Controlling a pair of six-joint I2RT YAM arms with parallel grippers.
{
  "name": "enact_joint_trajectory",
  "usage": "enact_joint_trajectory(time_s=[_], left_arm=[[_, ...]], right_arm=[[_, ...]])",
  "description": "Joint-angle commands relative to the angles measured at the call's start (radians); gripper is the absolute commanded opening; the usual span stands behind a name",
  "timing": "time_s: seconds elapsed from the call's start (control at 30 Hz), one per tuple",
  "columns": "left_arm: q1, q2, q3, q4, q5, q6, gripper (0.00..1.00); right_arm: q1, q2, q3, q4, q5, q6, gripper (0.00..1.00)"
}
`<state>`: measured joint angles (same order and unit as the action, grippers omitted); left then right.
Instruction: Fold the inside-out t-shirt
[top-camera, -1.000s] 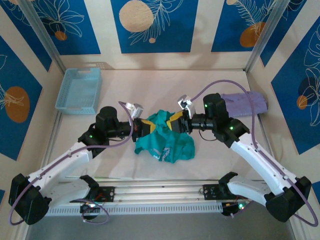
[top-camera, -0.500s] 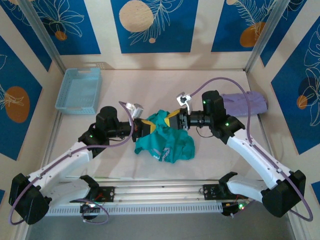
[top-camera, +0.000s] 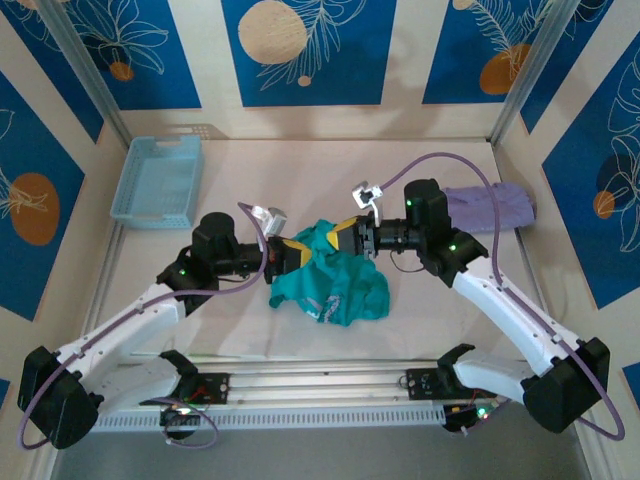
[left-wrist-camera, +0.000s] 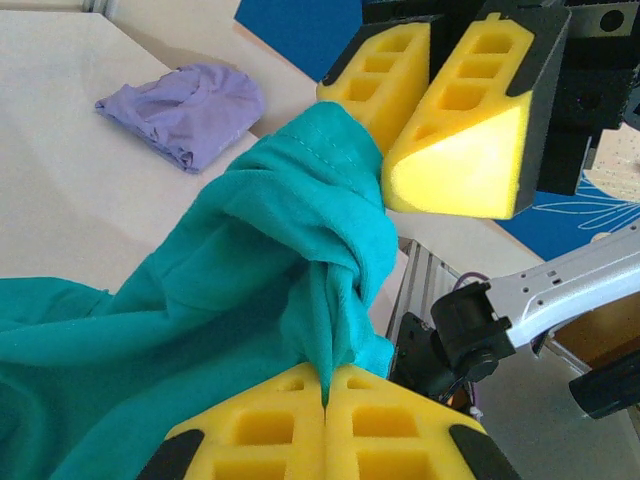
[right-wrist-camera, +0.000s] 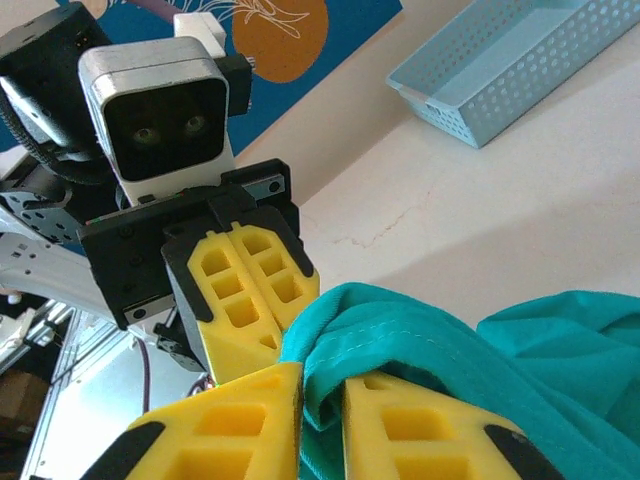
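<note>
Your left claw (left-wrist-camera: 327, 392) was clenched. Its two yellow pads (left-wrist-camera: 270, 430) were pressed together, with a ridge of the teal t-shirt (left-wrist-camera: 250, 270) pinched in the seam between them. Your right claw (right-wrist-camera: 320, 388) was likewise grasping the t-shirt; a stitched fold of the cloth ran down between its pads and filled the gap.

The two claws stood tip to tip and close together. In the right wrist view, the left claw's closed fingers sat just beyond the right claw's own. One bunch of cloth ran from one claw to the other.

In the top view, the held cloth was raised at the claws. The remainder of the t-shirt lay crumpled in a heap on the worktop (top-camera: 420, 160), directly on the near side of both claws, toward the arm bases. A paler marking showed on the heap's near part; its detail could not be made out.

Farther out, on the right claw's outer side past its wrist, a lavender folded garment (top-camera: 492, 205) lay on the worktop, well apart from the t-shirt. On the left claw's outer side and farther from the bases, a pale blue basket (top-camera: 163, 147) stood near the worktop's far corner, also well apart from the cloth.
</note>
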<state>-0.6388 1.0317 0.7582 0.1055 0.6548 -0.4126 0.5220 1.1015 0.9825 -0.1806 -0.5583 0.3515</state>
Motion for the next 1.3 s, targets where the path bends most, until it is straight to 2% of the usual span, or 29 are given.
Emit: enact_joint_trajectory(time_s=[0.0, 0.07, 0.2, 0.33, 0.53, 0.63, 0.77, 0.8, 0.87, 1.0, 1.17, 1.27], left_arm=[[0.01, 0.008, 0.024, 0.025, 0.027, -0.002, 0.0], [0.011, 0.007, 0.025, 0.016, 0.016, 0.0, 0.0], [0.01, 0.004, 0.032, -0.032, -0.039, 0.017, 0.0], [0.013, -0.002, 0.033, -0.059, -0.062, 0.035, 0.0], [0.012, -0.003, 0.039, -0.073, -0.066, 0.048, 0.0], [0.012, -0.005, 0.041, -0.081, -0.068, 0.052, 0.0], [0.012, 0.002, 0.045, -0.086, -0.086, 0.055, 0.0], [0.011, 0.005, 0.049, -0.096, -0.104, 0.056, 0.03], [0.01, 0.014, 0.067, -0.138, -0.163, 0.057, 0.17], [0.007, 0.004, 0.109, -0.263, -0.358, 0.086, 0.37], [-0.026, -0.091, 0.099, -0.312, -0.536, 0.11, 0.47], [-0.089, -0.119, 0.111, -0.322, -0.555, 0.153, 0.48]], right_arm=[[-0.002, 0.006, 0.028, 0.004, -0.025, 0.003, 0.06], [-0.003, 0.0, 0.037, -0.018, -0.018, -0.009, 0.0], [-0.016, -0.039, 0.083, -0.127, -0.004, -0.062, 0.0], [-0.037, -0.064, 0.176, -0.31, -0.025, -0.142, 0.0], [-0.048, -0.019, 0.264, -0.468, -0.078, -0.202, 0.0], [-0.048, 0.006, 0.261, -0.457, -0.11, -0.187, 0.0], [-0.043, 0.04, 0.216, -0.329, -0.214, -0.101, 0.0], [-0.04, 0.046, 0.204, -0.295, -0.227, -0.078, 0.0], [-0.033, 0.058, 0.181, -0.236, -0.232, -0.034, 0.0], [-0.03, 0.082, 0.153, -0.168, -0.167, 0.058, 0.0], [-0.031, 0.101, 0.127, -0.092, -0.107, 0.167, 0.0], [-0.029, 0.11, 0.119, -0.057, -0.084, 0.217, 0.0]])
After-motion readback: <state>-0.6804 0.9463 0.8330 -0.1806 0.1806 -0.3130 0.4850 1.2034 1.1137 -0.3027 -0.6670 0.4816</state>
